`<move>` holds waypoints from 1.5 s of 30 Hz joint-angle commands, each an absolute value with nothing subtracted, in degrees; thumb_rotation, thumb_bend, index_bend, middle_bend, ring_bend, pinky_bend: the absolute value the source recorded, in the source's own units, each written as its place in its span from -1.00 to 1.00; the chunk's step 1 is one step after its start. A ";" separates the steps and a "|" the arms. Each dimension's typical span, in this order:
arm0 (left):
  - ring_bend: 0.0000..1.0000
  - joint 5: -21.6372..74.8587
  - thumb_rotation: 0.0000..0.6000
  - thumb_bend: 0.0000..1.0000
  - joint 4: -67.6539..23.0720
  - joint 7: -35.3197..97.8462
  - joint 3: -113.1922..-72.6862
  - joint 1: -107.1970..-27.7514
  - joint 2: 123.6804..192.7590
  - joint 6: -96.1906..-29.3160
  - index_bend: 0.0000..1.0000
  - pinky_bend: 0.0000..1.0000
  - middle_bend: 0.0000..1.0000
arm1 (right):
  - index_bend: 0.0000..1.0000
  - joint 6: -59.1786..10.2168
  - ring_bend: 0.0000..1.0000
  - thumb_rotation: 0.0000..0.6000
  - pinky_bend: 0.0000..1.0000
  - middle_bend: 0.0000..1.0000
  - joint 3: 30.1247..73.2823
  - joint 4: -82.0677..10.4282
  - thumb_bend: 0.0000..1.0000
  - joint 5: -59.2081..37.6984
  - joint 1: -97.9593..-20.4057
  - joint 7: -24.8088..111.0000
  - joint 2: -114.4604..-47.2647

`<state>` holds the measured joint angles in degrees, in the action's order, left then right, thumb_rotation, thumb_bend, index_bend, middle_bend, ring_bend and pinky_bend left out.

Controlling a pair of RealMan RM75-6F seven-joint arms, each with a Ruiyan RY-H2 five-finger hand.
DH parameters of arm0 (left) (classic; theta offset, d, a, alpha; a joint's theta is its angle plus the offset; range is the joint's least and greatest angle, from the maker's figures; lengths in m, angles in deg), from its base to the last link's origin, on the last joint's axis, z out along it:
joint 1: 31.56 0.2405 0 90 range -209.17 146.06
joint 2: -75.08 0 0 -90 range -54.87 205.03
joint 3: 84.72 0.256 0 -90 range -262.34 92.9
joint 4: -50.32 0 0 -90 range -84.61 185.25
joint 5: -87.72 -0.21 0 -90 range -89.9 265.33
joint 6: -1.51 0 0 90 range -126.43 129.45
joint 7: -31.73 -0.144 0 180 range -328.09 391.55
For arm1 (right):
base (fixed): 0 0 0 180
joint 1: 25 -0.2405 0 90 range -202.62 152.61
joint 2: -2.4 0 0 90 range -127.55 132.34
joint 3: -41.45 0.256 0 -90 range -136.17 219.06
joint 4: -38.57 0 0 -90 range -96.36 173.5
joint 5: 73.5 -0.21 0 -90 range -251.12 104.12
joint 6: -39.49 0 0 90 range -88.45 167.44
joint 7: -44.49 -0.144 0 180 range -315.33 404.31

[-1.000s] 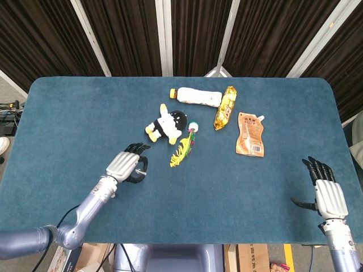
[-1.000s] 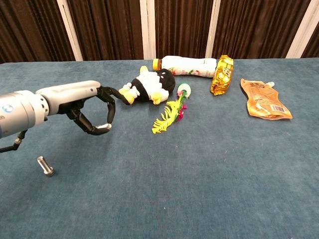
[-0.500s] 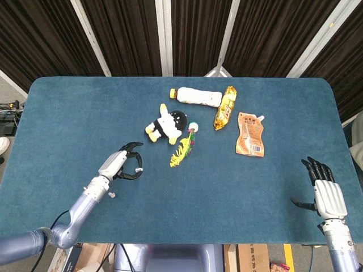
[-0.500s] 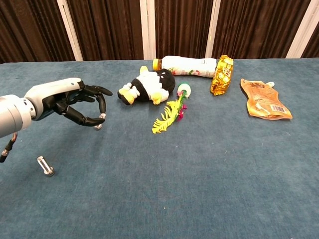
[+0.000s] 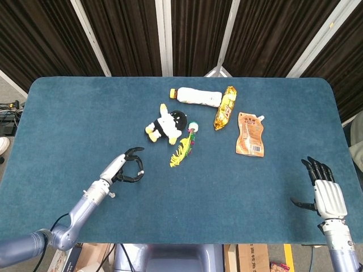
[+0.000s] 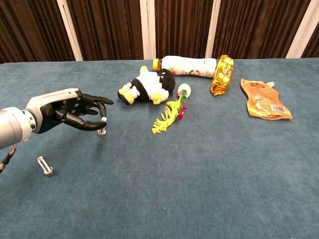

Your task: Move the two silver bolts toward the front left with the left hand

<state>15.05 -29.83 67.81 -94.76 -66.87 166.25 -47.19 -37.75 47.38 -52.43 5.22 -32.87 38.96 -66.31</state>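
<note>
One silver bolt (image 6: 102,129) stands upright between the fingertips of my left hand (image 6: 70,112), its lower end at or just above the cloth. In the head view the left hand (image 5: 127,168) is left of the table's middle, and the bolt in it is hard to make out there. The second silver bolt (image 6: 46,166) lies loose on the cloth, nearer the front left; in the head view this bolt (image 5: 112,195) is a small speck by my left wrist. My right hand (image 5: 325,192) rests at the front right, fingers apart and holding nothing.
A penguin plush (image 6: 147,86), a yellow feather toy (image 6: 169,115), a lying bottle (image 6: 185,65), a gold snack bag (image 6: 221,68) and an orange pouch (image 6: 264,100) sit toward the back middle and right. The blue table's front edge (image 5: 187,242) is in front of the loose bolt.
My left hand has turned roughly in place, bringing the pinched bolt close to the cloth. The loose bolt and the right hand have not moved.
</note>
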 commanded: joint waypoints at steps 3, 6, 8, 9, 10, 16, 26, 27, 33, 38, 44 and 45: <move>-1.00 11.56 1.00 0.06 -27.34 73.32 -94.11 -65.89 166.61 -47.60 0.32 -1.00 -0.81 | -0.76 -37.66 -0.92 1.00 -1.00 -0.87 47.38 -52.38 -0.78 5.15 -32.91 39.02 -66.38; -1.00 10.48 1.00 0.06 -25.90 73.42 -93.67 -66.02 167.00 -47.97 0.32 -1.00 -0.81 | -0.76 -37.53 -0.92 1.00 -1.00 -0.86 47.27 -52.30 -0.78 5.24 -33.00 39.46 -66.56; -1.00 9.85 1.00 0.06 -25.21 73.16 -93.32 -66.00 167.29 -48.41 0.32 -1.00 -0.81 | -0.76 -37.43 -0.92 1.00 -1.00 -0.86 47.23 -52.34 -0.78 5.32 -33.07 39.44 -66.63; -1.00 9.69 1.00 0.06 -24.97 73.03 -93.23 -65.99 167.40 -48.56 0.33 -1.00 -0.81 | -0.76 -37.39 -0.92 1.00 -1.00 -0.86 47.19 -52.36 -0.78 5.35 -33.08 39.43 -66.64; -1.00 9.44 1.00 0.06 -24.57 72.78 -93.04 -66.01 167.57 -48.71 0.33 -1.00 -0.81 | -0.76 -37.36 -0.92 1.00 -1.00 -0.86 47.17 -52.37 -0.78 5.36 -33.09 39.43 -66.63; -1.00 8.25 1.00 0.05 -22.60 72.21 -91.95 -66.20 168.39 -48.88 0.34 -1.00 -0.81 | -0.76 -37.27 -0.92 1.00 -1.00 -0.86 47.27 -52.32 -0.78 5.09 -33.09 39.27 -66.59; -1.00 6.89 1.00 0.05 -21.40 74.17 -90.61 -66.10 168.37 -49.06 0.36 -1.00 -0.81 | -0.76 -37.31 -0.92 1.00 -1.00 -0.87 47.34 -52.26 -0.78 5.11 -33.13 39.17 -66.59; -1.00 6.74 1.00 0.05 -21.30 74.40 -90.47 -66.08 168.32 -49.10 0.36 -1.00 -0.81 | -0.76 -37.33 -0.92 1.00 -1.00 -0.87 47.32 -52.22 -0.78 5.09 -33.10 39.15 -66.58; -1.00 6.15 1.00 0.04 -20.10 75.45 -89.52 -65.94 168.00 -48.88 0.35 -1.00 -0.82 | -0.76 -37.21 -0.92 1.00 -1.00 -0.87 47.26 -52.15 -0.78 5.12 -33.14 39.15 -66.62; -1.00 5.29 1.00 0.00 -19.62 76.43 -88.79 -66.15 167.49 -48.58 0.33 -1.00 -0.84 | -0.76 -37.14 -0.92 1.00 -1.00 -0.86 47.21 -52.22 -0.78 5.18 -33.21 39.32 -66.72; -1.00 4.14 1.00 -0.12 -19.80 75.94 -87.46 -66.39 166.44 -48.17 0.26 -1.00 -0.87 | -0.76 -37.12 -0.92 1.00 -1.00 -0.86 47.10 -52.36 -0.78 5.31 -33.19 39.17 -66.68; -1.00 4.03 1.00 -0.13 -19.93 75.83 -87.20 -66.40 166.21 -48.02 0.25 -1.00 -0.88 | -0.76 -37.09 -0.92 1.00 -1.00 -0.87 47.10 -52.37 -0.78 5.32 -33.20 39.07 -66.65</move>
